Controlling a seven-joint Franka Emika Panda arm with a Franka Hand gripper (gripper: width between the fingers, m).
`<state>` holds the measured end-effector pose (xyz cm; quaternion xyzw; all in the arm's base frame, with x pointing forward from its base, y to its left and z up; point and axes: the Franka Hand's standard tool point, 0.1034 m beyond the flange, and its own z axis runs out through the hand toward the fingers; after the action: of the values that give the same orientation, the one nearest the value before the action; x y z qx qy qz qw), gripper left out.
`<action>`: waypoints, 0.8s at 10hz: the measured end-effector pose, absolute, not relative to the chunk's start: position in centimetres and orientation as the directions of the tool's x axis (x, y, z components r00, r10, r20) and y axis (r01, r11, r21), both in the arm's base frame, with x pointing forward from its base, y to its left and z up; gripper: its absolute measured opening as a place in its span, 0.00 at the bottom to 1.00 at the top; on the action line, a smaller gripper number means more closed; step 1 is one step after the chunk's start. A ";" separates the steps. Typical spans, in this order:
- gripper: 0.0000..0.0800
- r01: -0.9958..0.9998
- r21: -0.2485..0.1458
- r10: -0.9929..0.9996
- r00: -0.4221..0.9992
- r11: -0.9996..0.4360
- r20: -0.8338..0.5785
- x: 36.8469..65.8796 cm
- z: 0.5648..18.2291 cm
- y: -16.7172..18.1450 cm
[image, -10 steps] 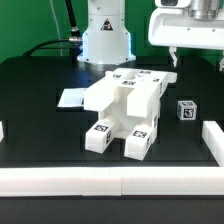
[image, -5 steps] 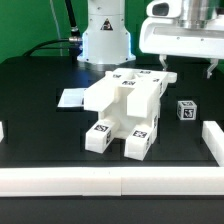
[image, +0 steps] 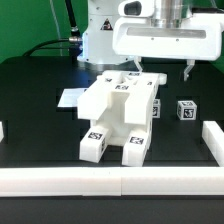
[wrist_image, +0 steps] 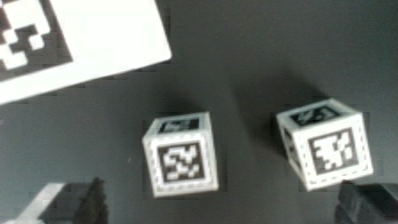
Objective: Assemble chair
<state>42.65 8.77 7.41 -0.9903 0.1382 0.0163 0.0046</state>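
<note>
My tool (image: 162, 70), jaws wide & empty, pushes from behind far end of chair (image: 118, 118), its legs running far-to-near.

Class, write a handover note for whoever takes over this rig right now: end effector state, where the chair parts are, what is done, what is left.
End effector: open, empty, behind the chair assembly's far end.
Chair assembly: mid-table, several pieces joined, two tagged legs toward the camera.
Loose tagged blocks: two at the exterior view's right.
Left: probably fitting those blocks; the rest cannot be judged.
</note>
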 end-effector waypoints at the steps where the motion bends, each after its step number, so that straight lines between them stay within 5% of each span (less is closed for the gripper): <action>1: 0.81 -0.276 -0.008 -0.275 0.961 -0.961 -0.029 42.8 7.6 9.1; 5: 0.81 -0.269 -0.006 -0.269 0.963 -0.963 -0.030 42.8 7.5 9.0; 8: 0.81 -0.223 -0.005 -0.222 0.975 -0.975 -0.009 45.9 7.8 7.8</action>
<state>45.87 7.82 7.79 -0.9937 0.1120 0.0042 0.0029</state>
